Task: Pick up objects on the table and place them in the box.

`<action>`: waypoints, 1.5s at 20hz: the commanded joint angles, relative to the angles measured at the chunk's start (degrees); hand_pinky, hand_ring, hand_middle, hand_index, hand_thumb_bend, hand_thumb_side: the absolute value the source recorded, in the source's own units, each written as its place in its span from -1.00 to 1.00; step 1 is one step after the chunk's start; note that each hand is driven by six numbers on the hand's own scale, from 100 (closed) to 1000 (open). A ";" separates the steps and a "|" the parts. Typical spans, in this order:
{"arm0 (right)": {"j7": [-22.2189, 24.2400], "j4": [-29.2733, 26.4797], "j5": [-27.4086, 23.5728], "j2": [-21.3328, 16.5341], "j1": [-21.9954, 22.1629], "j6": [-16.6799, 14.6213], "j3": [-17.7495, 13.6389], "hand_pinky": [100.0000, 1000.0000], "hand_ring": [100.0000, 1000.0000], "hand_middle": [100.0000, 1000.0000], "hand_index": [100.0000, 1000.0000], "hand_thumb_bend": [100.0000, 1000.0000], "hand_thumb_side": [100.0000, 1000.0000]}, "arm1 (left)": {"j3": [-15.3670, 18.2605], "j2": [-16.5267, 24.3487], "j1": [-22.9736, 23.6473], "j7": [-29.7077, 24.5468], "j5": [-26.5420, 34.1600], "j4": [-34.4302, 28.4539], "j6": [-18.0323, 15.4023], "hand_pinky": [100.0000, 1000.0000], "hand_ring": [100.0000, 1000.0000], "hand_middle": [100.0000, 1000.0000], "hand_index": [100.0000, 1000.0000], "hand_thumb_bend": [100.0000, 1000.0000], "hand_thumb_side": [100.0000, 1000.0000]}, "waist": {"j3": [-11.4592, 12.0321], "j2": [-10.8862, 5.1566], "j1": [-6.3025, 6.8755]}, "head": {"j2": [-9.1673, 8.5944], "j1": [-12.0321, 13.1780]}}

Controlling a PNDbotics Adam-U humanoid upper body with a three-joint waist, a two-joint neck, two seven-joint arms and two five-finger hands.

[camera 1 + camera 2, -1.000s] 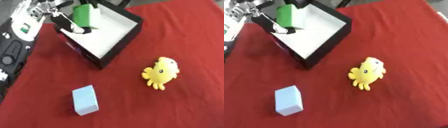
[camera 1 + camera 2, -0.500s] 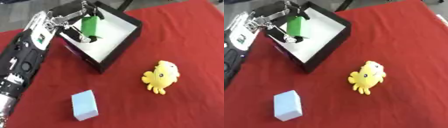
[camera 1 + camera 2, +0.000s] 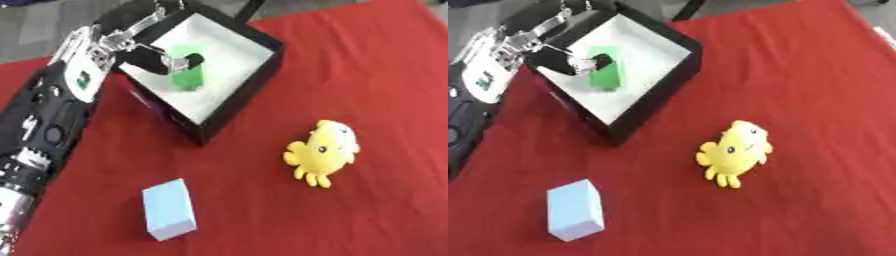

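Note:
A black box (image 3: 255, 86) with a white inside stands at the upper left on the red cloth. A green block (image 3: 605, 68) lies on its floor. My left hand (image 3: 122, 41) reaches over the box's left wall. Its fingers (image 3: 150, 19) are spread upward, away from the block, and the dark thumb tip (image 3: 185, 61) hovers above the block. A yellow plush toy (image 3: 324, 152) lies on the cloth right of the box. Near the front left lies a light blue block (image 3: 169, 209). My right hand shows in neither view.
My left forearm (image 3: 44, 125) runs down the left edge of the table. Red cloth (image 3: 385, 75) covers the table. Grey floor shows beyond the far edge, behind the box.
The green block has gone from upright between the left hand's fingers to lying on the box floor. The fingers have spread away from it. The view has shifted a little.

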 commanded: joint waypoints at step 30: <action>-1.64 -0.20 4.33 -3.24 7.87 -2.42 -3.33 0.80 0.73 0.67 0.92 -1.00 0.09 | -12.52 34.36 18.57 -18.07 48.23 -66.21 3.26 0.60 0.53 0.56 0.75 -0.58 -0.44 | 7.72 -2.96 0.19 | 3.62 -8.10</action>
